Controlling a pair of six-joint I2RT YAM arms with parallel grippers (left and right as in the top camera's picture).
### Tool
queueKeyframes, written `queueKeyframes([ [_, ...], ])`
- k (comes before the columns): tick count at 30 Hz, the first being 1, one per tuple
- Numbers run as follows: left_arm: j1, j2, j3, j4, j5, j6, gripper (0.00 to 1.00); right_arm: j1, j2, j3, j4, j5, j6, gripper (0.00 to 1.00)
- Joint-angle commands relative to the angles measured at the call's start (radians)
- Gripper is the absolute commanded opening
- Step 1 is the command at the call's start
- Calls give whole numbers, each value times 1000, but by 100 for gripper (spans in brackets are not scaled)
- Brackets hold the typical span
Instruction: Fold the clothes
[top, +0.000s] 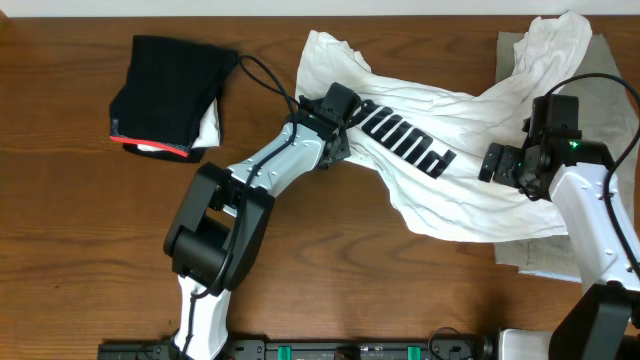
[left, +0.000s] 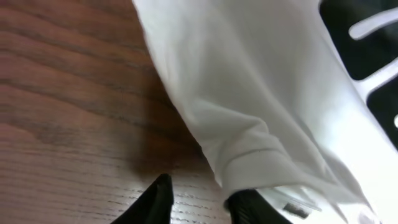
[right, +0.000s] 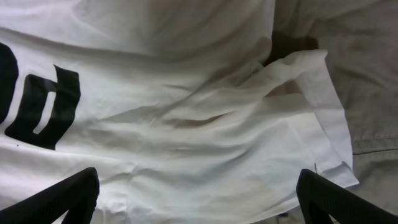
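White T-shirt (top: 450, 190) lies crumpled on worktop (top: 80, 250). My left end effector (left: 202, 202) sits part-open beside its hem (left: 249, 165), empty. Right end effector (right: 199, 199) is wide open above it, empty. Closing now may miss the hem.

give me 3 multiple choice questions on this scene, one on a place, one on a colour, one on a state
1. Where on the brown wooden table does the folded black fabric garment with a red edge lie? A) far left B) centre C) far right
2. What colour is the print on the crumpled white fabric T-shirt? A) red B) black C) green
3. How do the jaws of the right gripper stand? A) shut tight B) wide open C) out of view
Answers: 1 A, it sits at the overhead view's upper left; 2 B, bold black letters cross the shirt; 3 B, the jaws stand far apart above the shirt.
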Motion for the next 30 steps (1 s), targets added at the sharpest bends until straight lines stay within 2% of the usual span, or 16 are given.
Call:
queueKeyframes([
  [1, 3, 16, 3, -4, -88, 33, 28, -12, 4, 5, -2, 21, 12, 99],
  [12, 39, 16, -1, 0, -144, 167, 29, -13, 4, 5, -3, 25, 12, 99],
  [19, 99, 16, -1, 0, -174, 298, 29, -12, 4, 5, -4, 25, 12, 99],
  [27, 188, 16, -1, 2, -174, 308, 30, -13, 4, 5, -3, 26, 11, 99],
  [28, 198, 16, -1, 3, -174, 307, 31, -13, 4, 5, -4, 28, 12, 99],
  [30, 212, 16, -1, 3, -174, 307, 39, -13, 4, 5, -4, 28, 12, 99],
])
